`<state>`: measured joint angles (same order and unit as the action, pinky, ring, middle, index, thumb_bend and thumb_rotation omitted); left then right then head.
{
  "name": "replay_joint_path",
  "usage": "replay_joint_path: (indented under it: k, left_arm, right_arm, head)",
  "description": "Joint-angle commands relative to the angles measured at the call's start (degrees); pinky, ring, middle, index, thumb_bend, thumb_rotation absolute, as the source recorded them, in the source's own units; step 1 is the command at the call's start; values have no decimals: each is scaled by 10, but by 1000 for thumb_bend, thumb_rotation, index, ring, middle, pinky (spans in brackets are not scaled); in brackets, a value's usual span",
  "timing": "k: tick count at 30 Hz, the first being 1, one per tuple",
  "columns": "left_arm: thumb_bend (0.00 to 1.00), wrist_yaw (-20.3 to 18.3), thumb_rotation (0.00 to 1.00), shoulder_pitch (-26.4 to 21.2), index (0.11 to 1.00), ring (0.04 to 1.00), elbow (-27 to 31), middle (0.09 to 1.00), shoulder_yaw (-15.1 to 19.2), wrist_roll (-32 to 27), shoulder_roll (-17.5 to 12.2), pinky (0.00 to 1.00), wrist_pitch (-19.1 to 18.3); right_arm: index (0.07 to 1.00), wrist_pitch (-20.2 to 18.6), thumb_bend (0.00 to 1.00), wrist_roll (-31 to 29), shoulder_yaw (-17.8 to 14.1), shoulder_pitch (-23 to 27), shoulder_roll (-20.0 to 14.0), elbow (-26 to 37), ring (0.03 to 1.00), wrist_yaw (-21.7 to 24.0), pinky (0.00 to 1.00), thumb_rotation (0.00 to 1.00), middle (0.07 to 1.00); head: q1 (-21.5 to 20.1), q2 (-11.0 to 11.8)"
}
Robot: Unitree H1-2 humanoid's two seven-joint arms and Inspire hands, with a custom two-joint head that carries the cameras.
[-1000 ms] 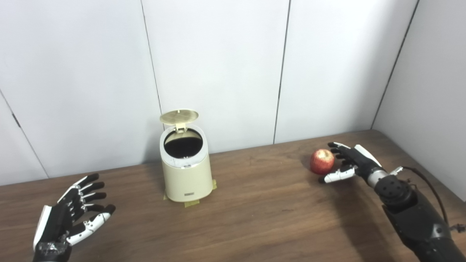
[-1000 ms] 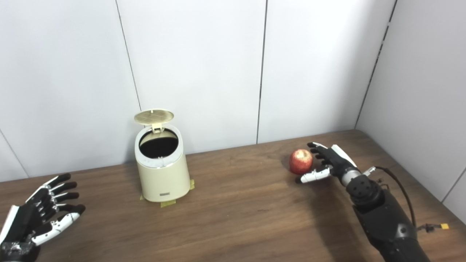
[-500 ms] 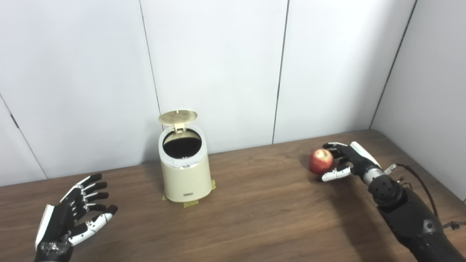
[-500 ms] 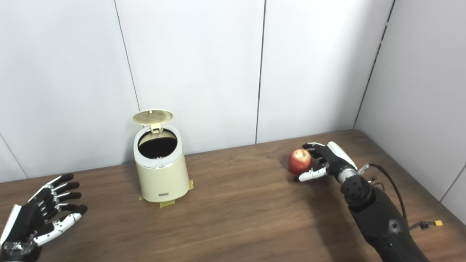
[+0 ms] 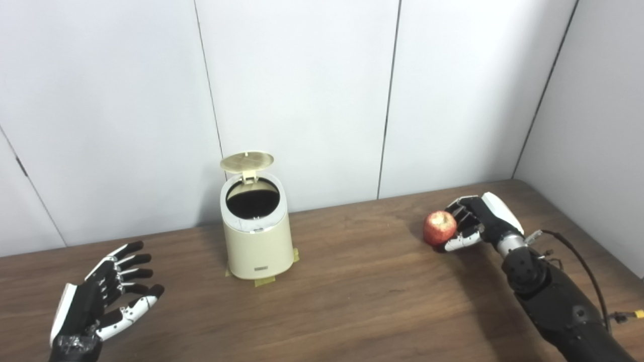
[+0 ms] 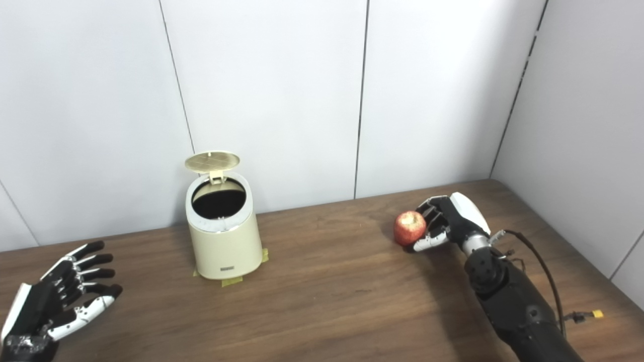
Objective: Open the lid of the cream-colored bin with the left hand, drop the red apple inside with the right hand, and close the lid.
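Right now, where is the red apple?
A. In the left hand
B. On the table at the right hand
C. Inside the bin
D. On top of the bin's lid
B: the red apple sits on the table with the right hand curled around it, far to the right of the open bin.

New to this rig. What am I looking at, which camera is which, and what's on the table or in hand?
Both pictures come from two cameras side by side on a humanoid robot's head, so they show one scene from slightly different spots. Its two arms enter from the bottom edge.

On the wooden table stands a cream-colored bin, its lid flipped up and the dark inside showing. Yellow tape shows at its base.

The left hand is open and holds nothing. The right hand has its fingers curled around a red apple, low over the table; whether the apple is lifted clear, I cannot tell.
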<state>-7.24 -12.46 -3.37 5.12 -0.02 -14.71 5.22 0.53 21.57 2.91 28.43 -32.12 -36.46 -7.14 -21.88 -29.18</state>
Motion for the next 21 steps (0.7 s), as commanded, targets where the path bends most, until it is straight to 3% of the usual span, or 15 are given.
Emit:
replay_joint_path:
  k: [1, 9, 12, 15, 16, 19, 21]
  left_arm:
    - [554, 3, 0, -18, 834, 684, 19, 762, 0, 4, -9, 572, 15]
    - [557, 1, 0, -20, 827, 679, 11, 758, 0, 1, -9, 571, 24]
    - [557, 1, 0, -21, 832, 675, 6, 759, -1, 4, -11, 569, 29]
    - [556, 1, 0, -21, 831, 677, 7, 762, -2, 4, -11, 567, 27]
    - [551, 1, 0, -21, 835, 683, 6, 766, -3, 4, -11, 572, 27]
    - [555, 1, 0, -21, 836, 683, 0, 768, -3, 4, -10, 574, 30]
    - [555, 0, 0, -22, 840, 683, -4, 770, -4, -1, -9, 571, 29]
  right_arm:
    - [530, 27, 523, 6, 3, 14, 0, 0, 452, -15, 448, 0, 449]
    - [529, 4, 523, 6, -3, 11, 16, 28, 415, -29, 395, 0, 437]
    - [532, 15, 523, -21, -25, 12, 29, 36, 423, -36, 414, 0, 432]
    - [524, -12, 524, -76, -71, 14, 57, 86, 426, -29, 415, 0, 418]
    - [528, -21, 522, -97, -87, 14, 67, 111, 457, -22, 465, 0, 423]
    - [528, -63, 522, -126, -112, 17, 88, 167, 499, -10, 546, 0, 438]
    - [526, -70, 522, -141, -115, 25, 95, 197, 493, 2, 550, 0, 444]
  head:
    - [1, -1]
    - [3, -2]
    - [3, -2]
    - [12, -4]
    - [12, -4]
    - [22, -2]
    - [29, -1]
